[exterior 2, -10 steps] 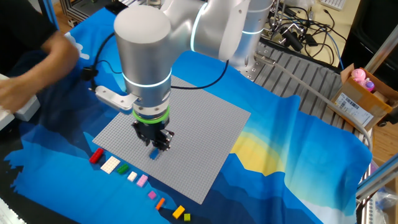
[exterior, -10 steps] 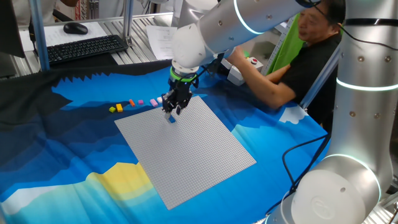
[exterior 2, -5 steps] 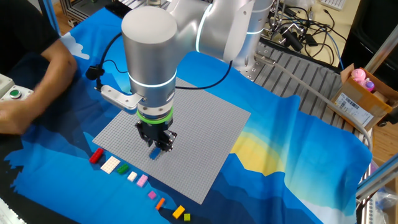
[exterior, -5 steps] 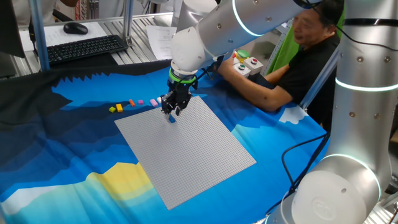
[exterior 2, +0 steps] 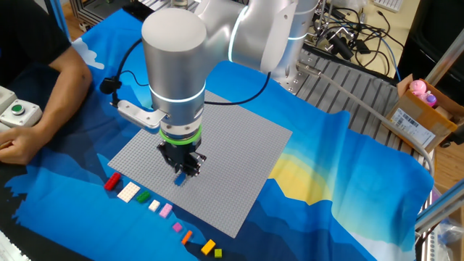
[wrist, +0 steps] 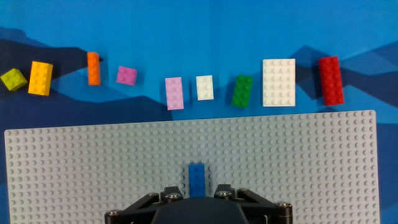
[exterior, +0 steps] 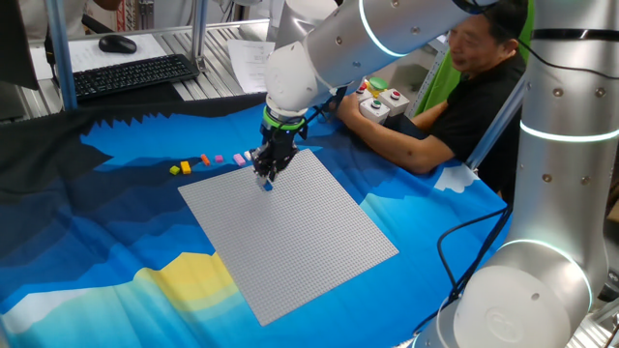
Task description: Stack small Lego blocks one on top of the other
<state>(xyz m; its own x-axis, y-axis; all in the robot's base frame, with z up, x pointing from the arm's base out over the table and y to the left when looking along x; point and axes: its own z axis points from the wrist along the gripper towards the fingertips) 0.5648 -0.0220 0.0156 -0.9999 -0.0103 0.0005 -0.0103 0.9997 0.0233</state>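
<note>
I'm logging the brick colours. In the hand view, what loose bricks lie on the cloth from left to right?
Lime brick → yellow brick → orange brick → magenta brick → light pink brick → small white brick → green brick → large white brick → red brick.

No text, label or number can be read anywhere.
</note>
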